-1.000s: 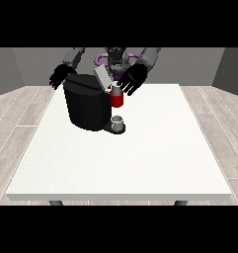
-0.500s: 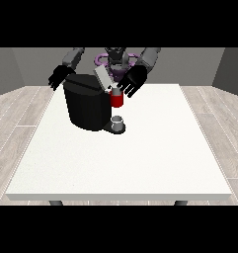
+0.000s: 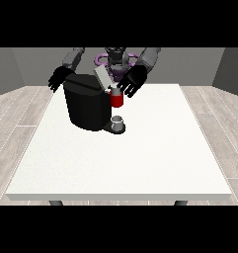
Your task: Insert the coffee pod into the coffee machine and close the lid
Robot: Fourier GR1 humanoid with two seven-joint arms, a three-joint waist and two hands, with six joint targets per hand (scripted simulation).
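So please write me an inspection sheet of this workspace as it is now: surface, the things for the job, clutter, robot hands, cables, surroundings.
Surface: white table, bare over most of its near part.
Job's things: black coffee machine at the table's far side, towards the view's left; its grey lid is tilted up, not closed; a red part shows at the machine's front; a small grey cup stands below it on the machine's base.
Clutter: nothing seen.
Robot hands: robot hand at the view's right is beside the lid, fingers spread; robot hand at the view's left is behind the machine's far corner, fingers spread.
Cables: nothing seen.
Surroundings: pale wood-plank floor, grey walls.
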